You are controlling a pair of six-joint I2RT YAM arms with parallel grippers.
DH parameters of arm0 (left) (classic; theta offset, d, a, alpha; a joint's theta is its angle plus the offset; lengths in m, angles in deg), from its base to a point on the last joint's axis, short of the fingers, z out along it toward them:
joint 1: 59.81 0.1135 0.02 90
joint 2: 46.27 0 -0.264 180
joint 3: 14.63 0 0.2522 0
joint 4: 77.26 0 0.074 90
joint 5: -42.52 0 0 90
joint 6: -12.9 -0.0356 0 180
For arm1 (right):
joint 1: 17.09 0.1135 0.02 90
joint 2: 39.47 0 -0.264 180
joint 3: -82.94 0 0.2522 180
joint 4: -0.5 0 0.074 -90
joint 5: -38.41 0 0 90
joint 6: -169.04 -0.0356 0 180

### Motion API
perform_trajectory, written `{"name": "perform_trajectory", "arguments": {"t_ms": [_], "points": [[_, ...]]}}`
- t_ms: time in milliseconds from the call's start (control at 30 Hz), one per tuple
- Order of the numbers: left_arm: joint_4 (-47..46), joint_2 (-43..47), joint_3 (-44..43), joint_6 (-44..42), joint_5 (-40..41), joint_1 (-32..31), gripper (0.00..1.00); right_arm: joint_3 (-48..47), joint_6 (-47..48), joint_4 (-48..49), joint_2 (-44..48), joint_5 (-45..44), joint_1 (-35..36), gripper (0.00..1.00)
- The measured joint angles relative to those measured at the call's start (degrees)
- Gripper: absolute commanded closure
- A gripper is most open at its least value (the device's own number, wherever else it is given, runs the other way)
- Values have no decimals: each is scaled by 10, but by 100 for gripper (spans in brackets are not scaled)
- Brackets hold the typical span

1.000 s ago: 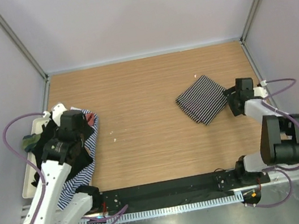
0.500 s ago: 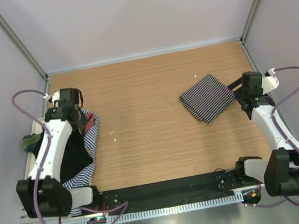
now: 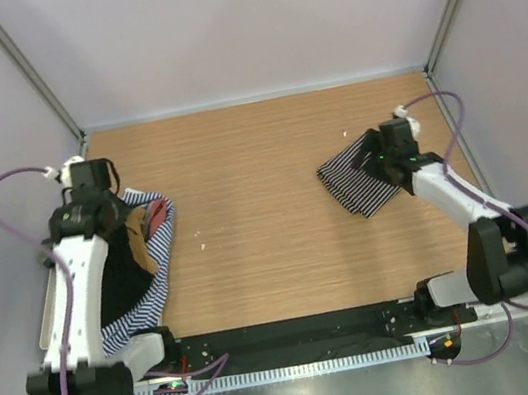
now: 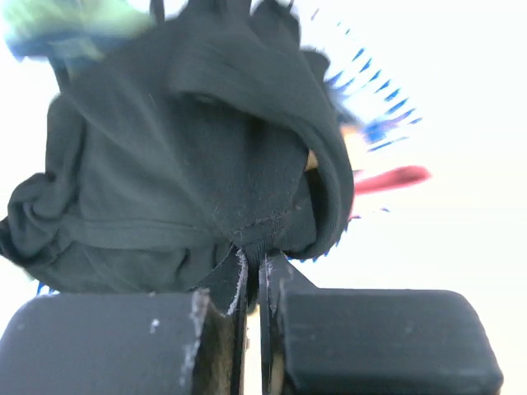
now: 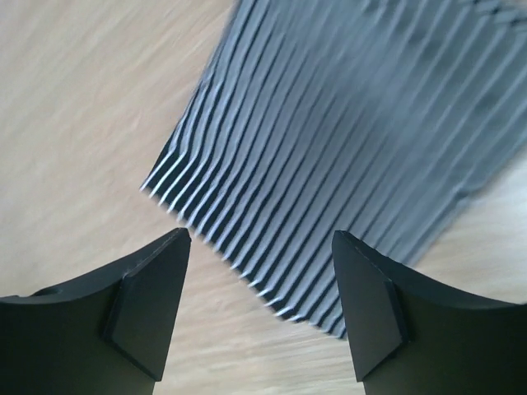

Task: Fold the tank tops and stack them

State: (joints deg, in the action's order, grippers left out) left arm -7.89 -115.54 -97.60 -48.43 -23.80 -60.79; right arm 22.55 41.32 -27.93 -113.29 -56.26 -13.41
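**Left pincer clamped on black top; right pincer spread over folded striped top**

Left gripper (image 4: 254, 267): the jaws are together, pinching a hem fold of the black tank top (image 4: 181, 164). The cloth bunches up just past the fingertips and fills most of the wrist view. Behind it, the blue-and-white striped top (image 4: 375, 123) shows at the right edge. A red strip (image 4: 387, 177) sticks out beside it, and a blurred bit of green cloth (image 4: 74, 20) is at the upper left. From overhead, this pile lies at the left edge of the table (image 3: 261, 178), partly under the left arm. The black top is nested inside the curve of the blue-and-white one.

Right gripper (image 5: 257, 239): the fingers stand wide apart with nothing between them. The folded black-and-white striped top (image 3: 354, 187) lies flat on the right side of the table — its near edge runs just ahead of the two fingertips. Overhead, the gripper covers the top's far right corner; whether it touches the cloth I cannot tell.

The two piles are well apart, with bare wood between them. One white speck (image 3: 346, 133) sits just beyond the folded top.
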Motion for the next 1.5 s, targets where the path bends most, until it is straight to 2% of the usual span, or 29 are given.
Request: {"name": "perform_trajectory", "arguments": {"t_ms": [100, 133, 267, 400, 533, 633, 700, 767, 867, 967, 1133, 1233, 1367, 1433, 1467, 1500], "points": [[20, 102, -78, 19, -5, 0, 100, -51, 29, -3, -82, 30, 77, 29], [27, 123, -135, 26, -7, 0, 100, -68, 37, -3, -108, 43, 97, 33], [42, 139, -308, 46, -39, 0, 100, -103, 51, 2, -183, 84, 134, 35], [40, 139, -398, 76, -124, 0, 100, -114, 51, 1, -249, 101, 134, 36], [25, 126, -406, 120, -247, 0, 100, -148, 48, -17, -276, 71, 131, 32], [-10, 99, -380, 158, -327, -2, 100, -166, 44, -35, -292, 22, 125, 31], [-31, 77, -357, 175, -353, -26, 100, -169, 39, -43, -294, -7, 114, 31], [-53, 55, -331, 185, -350, -82, 100, -169, 33, -49, -294, -27, 96, 31], [-70, -3, -316, 189, -325, -203, 100, -162, 26, -50, -289, -56, 62, 29], [-94, -69, -318, 189, -328, -281, 100, -142, 22, -58, -266, -79, 39, 26], [-136, -155, -317, 194, -336, -299, 100, -101, 27, -65, -164, -62, 39, 18], [-165, -192, -321, 205, -350, -308, 100, -95, 38, -62, -82, -52, 42, 17], [-178, -265, -400, 211, -387, -341, 99, -101, 54, -54, -23, -21, 42, 18], [-194, -291, -431, 218, -415, -353, 97, -101, 63, -44, -15, 19, 41, 19], [-202, -295, -434, 220, -426, -356, 90, -97, 65, -36, -14, 37, 42, 19], [-204, -295, -432, 221, -435, -355, 79, -90, 69, -24, -11, 57, 43, 19]]}}
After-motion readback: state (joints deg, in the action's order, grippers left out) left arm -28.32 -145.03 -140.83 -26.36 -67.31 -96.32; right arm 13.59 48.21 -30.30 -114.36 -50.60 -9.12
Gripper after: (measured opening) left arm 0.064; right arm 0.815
